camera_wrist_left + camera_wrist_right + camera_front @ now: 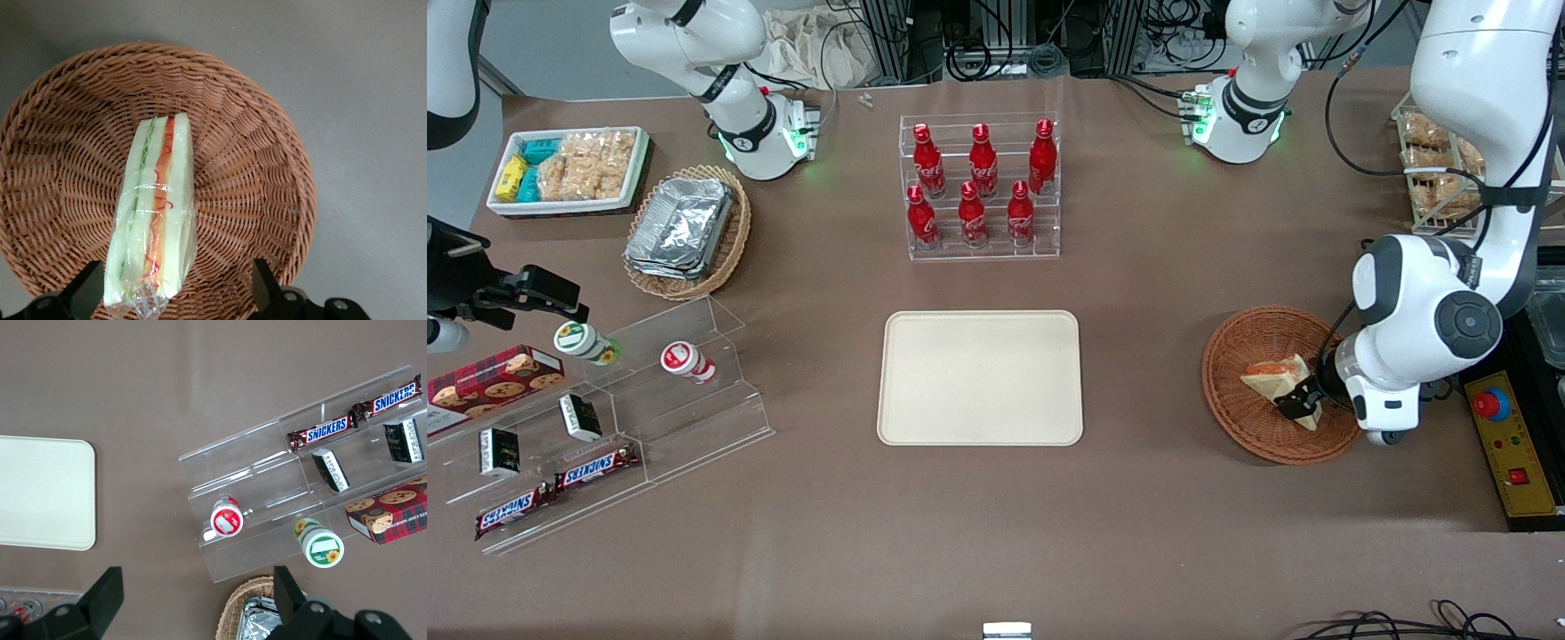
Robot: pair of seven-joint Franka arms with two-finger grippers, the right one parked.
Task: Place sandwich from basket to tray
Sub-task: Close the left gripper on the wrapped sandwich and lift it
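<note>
A clear-wrapped sandwich (pixel 1276 375) (pixel 157 207), white bread with orange and green filling, lies in the reddish-brown wicker basket (pixel 1243 345) (pixel 247 153) toward the working arm's end of the table. My gripper (pixel 1303 404) (pixel 175 293) hangs low over the basket, open, with its fingers (pixel 267 288) spread either side of the sandwich's wrapped end. One finger is close beside the wrap and the other stands well apart from it. The cream tray (pixel 980 378) (pixel 40 493) lies flat mid-table with nothing on it.
A clear rack of red cola bottles (pixel 983 187) stands farther from the front camera than the tray. Toward the parked arm's end are a tan basket of foil containers (pixel 685 231), a white snack bin (pixel 569 169) and an acrylic snack stand (pixel 605 418). A yellow control box (pixel 1507 444) lies beside the basket.
</note>
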